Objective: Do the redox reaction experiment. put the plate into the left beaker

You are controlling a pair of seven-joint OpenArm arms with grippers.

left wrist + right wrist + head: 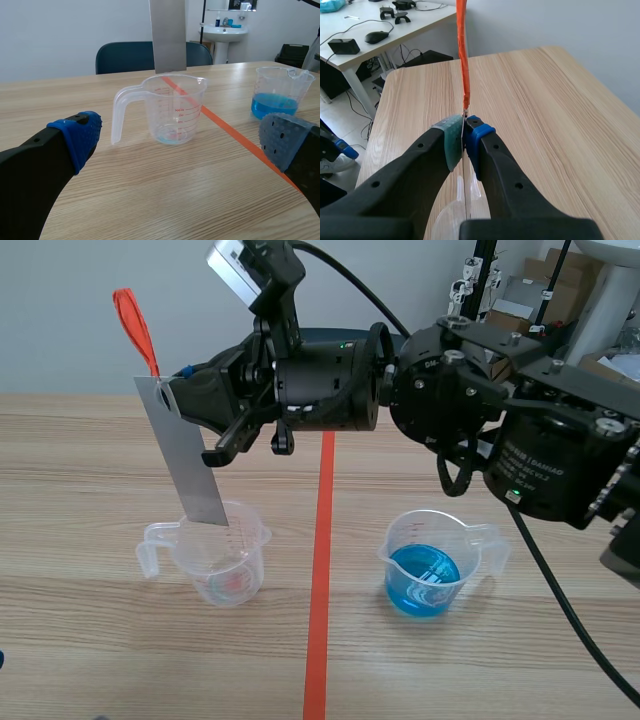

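Scene view shows the right arm [450, 390] raised and stretched level across the tape line [320, 590] from the right side to the left half of the tabletop [100, 660]. Its right tool [180, 395] is clamped on the upper end of the grey plate [185, 455], just below an orange strip [135, 330] tied to the plate's top. The plate hangs tilted, its top leaning away to the left, and its lower edge sits at the mouth of the left beaker [215, 565]. From the left wrist camera that edge appears just over the rim, not down inside. The right wrist camera sees the plate edge-on, pinched between the two pads [452, 140]. The left tool [180, 135] rests low over the tabletop with its fingers spread wide, gripping nothing, and the left beaker stands ahead of the gap. The right beaker [425, 565], holding blue liquid, stands across the tape line, well apart from the plate.
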